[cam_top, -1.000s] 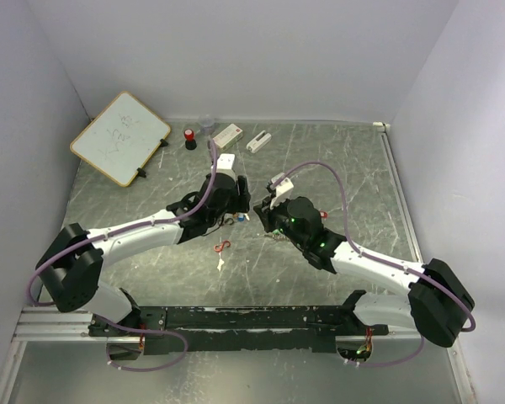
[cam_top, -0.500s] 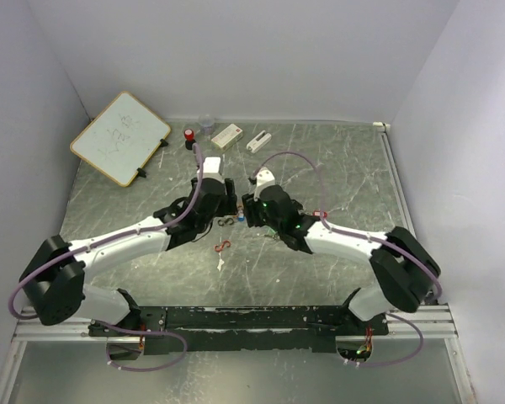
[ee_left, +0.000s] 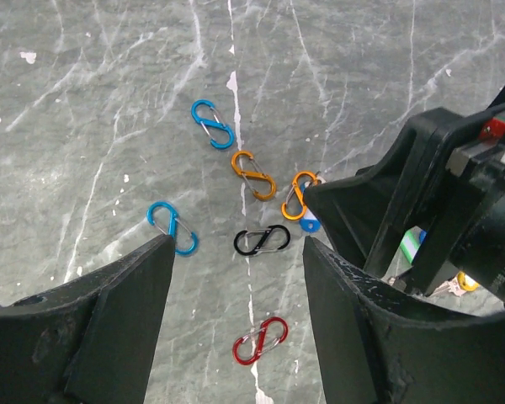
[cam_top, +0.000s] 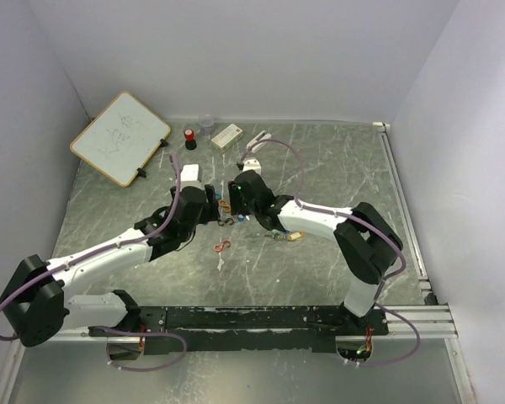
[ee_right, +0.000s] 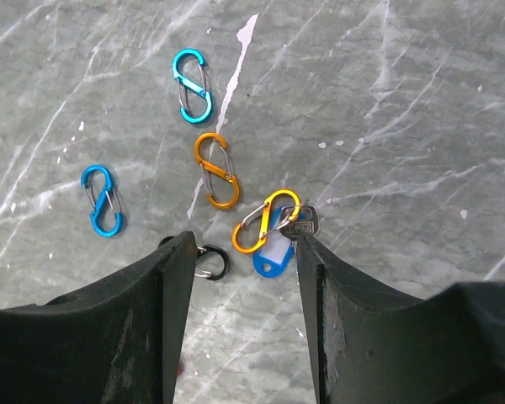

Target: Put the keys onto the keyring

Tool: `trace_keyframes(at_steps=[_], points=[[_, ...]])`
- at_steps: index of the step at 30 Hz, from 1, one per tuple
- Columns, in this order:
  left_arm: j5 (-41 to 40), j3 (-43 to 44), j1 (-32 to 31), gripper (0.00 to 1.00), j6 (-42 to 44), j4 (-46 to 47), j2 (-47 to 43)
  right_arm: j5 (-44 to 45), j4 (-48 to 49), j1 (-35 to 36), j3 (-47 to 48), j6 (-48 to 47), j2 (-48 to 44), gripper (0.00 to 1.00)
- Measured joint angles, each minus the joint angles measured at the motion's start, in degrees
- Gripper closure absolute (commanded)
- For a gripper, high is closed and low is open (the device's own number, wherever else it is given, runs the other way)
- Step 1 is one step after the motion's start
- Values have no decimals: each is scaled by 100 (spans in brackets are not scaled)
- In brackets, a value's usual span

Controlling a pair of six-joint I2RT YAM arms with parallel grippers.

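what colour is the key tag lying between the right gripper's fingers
The key tag is blue, clearest in the right wrist view.

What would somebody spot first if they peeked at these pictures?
Probably the bright S-shaped clips scattered in the middle of the grey marbled table: blue, orange, black and red ones. The two arms reach in from either side, with the left gripper and right gripper open over them. Beside one orange clip lies a tiny key with a blue tag.
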Motion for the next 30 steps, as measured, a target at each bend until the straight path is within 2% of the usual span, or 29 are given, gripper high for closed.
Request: trace_keyframes(at_steps=[13,30], points=[[-9,-236,103,26,-2,-11,-181,-249,-293,-367,179,835,468,55],[-2,-251,221,26,0,-7,-181,-682,-155,-623,184,997,863,59]])
